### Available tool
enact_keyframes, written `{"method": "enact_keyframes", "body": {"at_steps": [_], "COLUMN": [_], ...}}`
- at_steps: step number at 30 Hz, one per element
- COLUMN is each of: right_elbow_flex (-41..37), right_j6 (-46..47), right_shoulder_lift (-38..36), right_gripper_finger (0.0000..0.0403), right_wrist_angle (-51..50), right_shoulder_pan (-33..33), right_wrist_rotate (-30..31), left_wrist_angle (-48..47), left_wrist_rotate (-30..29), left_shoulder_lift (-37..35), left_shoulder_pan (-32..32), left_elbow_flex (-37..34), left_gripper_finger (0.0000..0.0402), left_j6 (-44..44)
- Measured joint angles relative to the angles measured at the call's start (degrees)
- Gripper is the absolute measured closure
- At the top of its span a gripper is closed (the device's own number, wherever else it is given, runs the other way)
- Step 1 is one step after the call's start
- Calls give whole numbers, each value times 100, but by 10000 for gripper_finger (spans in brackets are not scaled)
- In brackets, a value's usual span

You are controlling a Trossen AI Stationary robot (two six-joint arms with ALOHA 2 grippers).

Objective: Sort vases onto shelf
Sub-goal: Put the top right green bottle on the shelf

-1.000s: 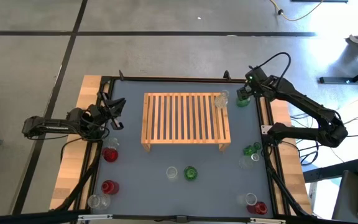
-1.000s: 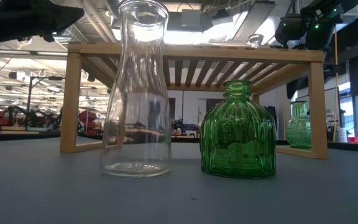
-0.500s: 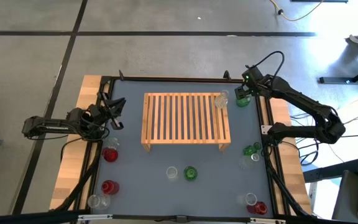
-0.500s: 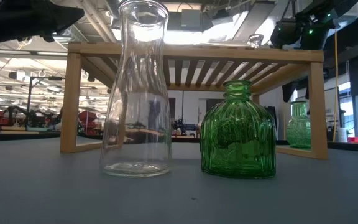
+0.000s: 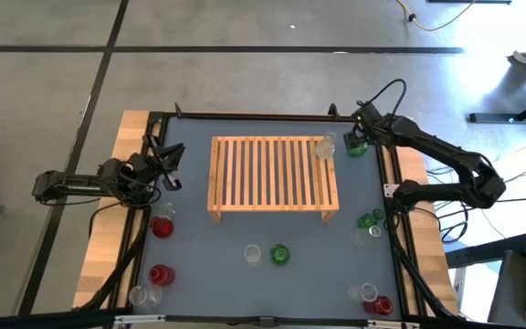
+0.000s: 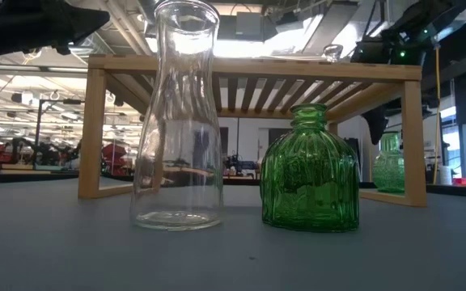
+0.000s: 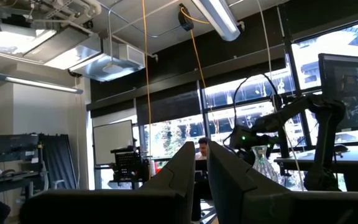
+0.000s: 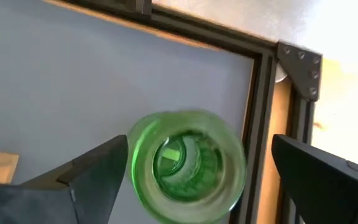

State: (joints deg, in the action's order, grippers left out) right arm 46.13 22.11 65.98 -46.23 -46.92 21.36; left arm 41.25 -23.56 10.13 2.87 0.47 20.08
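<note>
2 dark jointed arms, black cables, green LED nr right wrist.

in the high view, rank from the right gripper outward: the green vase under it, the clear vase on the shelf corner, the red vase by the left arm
From the right gripper:
1. green vase, directly beneath it by the table's right edge
2. clear vase, shelf's far right corner
3. red vase, left side

Overhead straight down, low level across the table point(image 5: 190, 228), right wrist camera close, left one facing out into the room; shelf point(image 5: 272, 174) shared.

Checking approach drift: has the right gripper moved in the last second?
Yes. The open right gripper has lowered slightly, now over the green vase beside it.
</note>
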Motion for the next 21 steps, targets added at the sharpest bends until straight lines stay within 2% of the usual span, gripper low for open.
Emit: {"method": "enact_keyframes", "body": {"at_steps": [11,15,21], "right_elbow_flex": [-284,-284,-284], "right_j6": [-135,-138,-165], "right_shoulder_lift": [-13,-11,-9], "right_gripper_finger": [29,65,139], "right_wrist_angle": [539,533,532], "right_shoulder_pan": [0,0,0], "right_wrist_rotate": [-148,-139,-112], "left_wrist_angle": [44,44,42], "left_wrist_rotate": [-139,-138,-137], "left_shoulder_lift": [-1,-1,0], "left_shoulder_pan": [0,0,0], "left_elbow_flex": [0,-1,0], "left_gripper_finger": [365,365,365], "left_j6": [0,2,2]}}
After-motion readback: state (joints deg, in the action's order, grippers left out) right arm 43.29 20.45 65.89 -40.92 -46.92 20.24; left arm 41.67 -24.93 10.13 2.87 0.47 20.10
